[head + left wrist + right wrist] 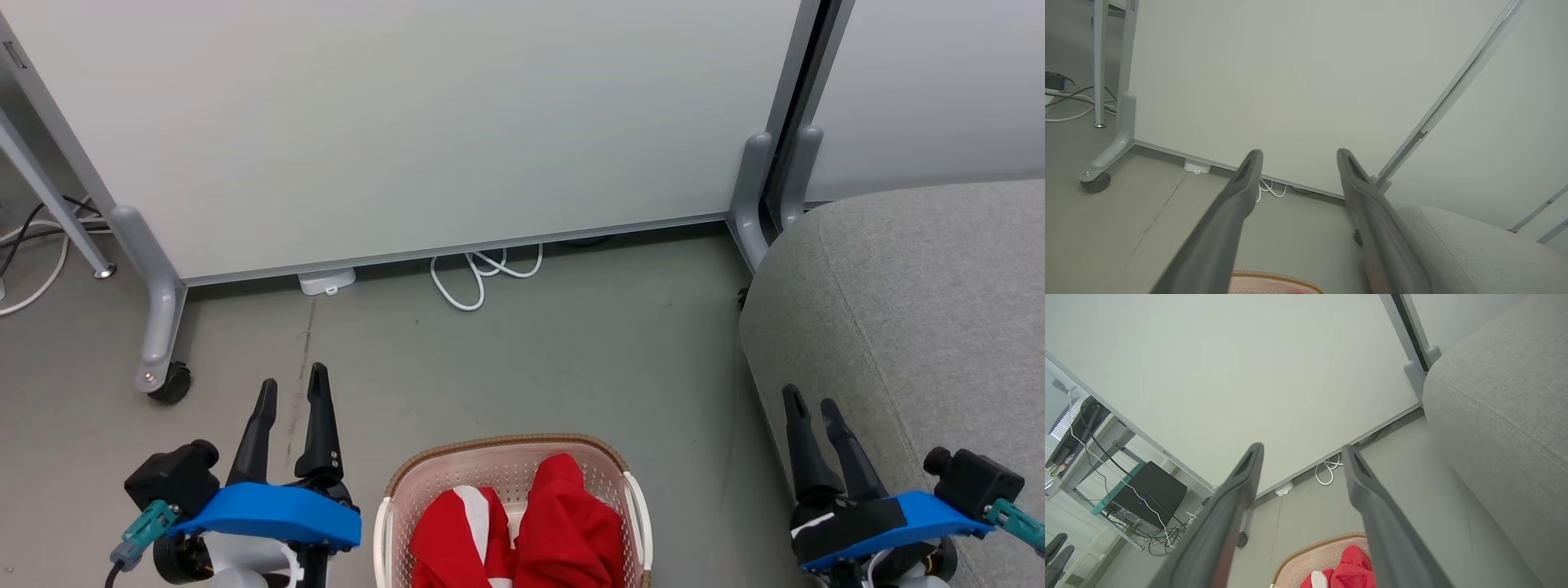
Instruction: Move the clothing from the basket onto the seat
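Observation:
The cream basket (424,482) with its brown rim stands on the floor at the bottom centre of the head view, and its rim (1274,277) and wall (1314,559) also edge into both wrist views. Red clothing (563,523) with white panels lies bunched inside it, seen again as a red heap (1351,567). The grey seat (914,327) is on the right, its corner (1474,253) and side (1502,416) also in view. My left gripper (292,385) hovers open, left of the basket, nothing between its fingers. My right gripper (811,400) is open and empty at the seat's front edge.
A pale partition panel (408,122) on grey castor feet (163,327) closes off the floor ahead. White cables (482,273) and a small white box (326,280) lie at its base. Desk legs and more cables (41,237) are at far left.

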Controlling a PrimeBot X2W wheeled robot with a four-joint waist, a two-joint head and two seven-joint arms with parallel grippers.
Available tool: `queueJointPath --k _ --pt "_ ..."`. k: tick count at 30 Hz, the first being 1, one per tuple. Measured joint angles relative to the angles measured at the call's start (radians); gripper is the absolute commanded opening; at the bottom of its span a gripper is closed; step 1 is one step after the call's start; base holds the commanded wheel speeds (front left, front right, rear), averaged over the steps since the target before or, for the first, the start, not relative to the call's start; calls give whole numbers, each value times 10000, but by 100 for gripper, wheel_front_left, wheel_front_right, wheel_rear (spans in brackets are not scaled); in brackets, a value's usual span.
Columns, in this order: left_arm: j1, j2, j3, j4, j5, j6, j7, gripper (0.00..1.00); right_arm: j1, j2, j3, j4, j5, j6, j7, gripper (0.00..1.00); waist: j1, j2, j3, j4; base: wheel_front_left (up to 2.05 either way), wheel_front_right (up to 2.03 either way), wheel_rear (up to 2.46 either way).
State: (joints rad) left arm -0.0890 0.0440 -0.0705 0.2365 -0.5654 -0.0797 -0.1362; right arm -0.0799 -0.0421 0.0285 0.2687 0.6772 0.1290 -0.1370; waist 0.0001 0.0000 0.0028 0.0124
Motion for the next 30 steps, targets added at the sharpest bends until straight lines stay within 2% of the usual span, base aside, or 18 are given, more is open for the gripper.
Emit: queueJointPath --k 30 --pt "-109 58 -529 224 3214 86 -702 100 -131 -23 280 435 -2920 2 -692 100 0 0 -78 86 0 0 0"
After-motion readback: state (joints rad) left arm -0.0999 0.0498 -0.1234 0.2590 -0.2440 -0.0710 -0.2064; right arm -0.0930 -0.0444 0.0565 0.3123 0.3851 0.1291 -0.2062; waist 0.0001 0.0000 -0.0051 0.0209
